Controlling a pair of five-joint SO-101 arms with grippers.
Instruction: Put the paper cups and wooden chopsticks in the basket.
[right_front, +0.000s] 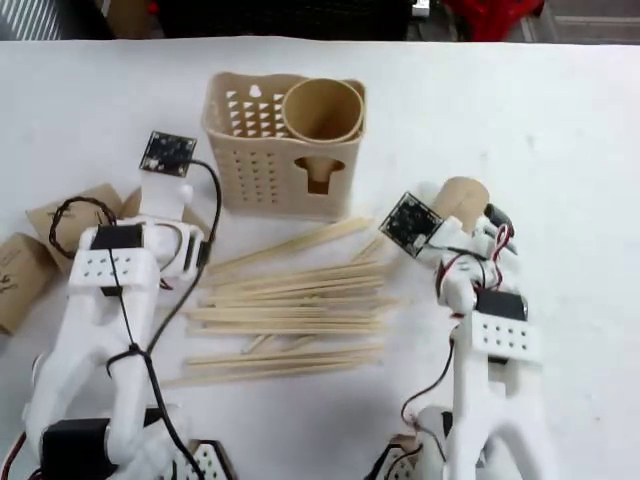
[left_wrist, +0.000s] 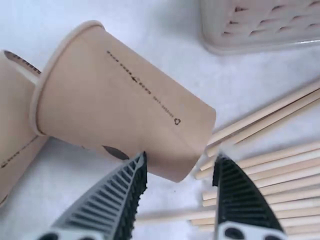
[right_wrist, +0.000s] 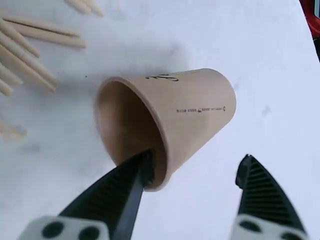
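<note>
Left arm (right_front: 105, 300): white, on the table's left side, stretched forward from the near edge, with a black cable along it.
Left wrist (right_front: 165, 205): tipped downward, with its camera board (right_front: 167, 153) at the front.
Left gripper (left_wrist: 181, 162): aimed low at the table, its dark ribbed fingers (left_wrist: 120, 200) spread apart.
Right arm (right_front: 497, 345): white, on the right side, reaching forward and angled slightly inward.
Right wrist (right_front: 455, 255): pitched down, wires bunched beside it.
Right gripper (right_wrist: 196, 160): jaws set wide apart.
</note>
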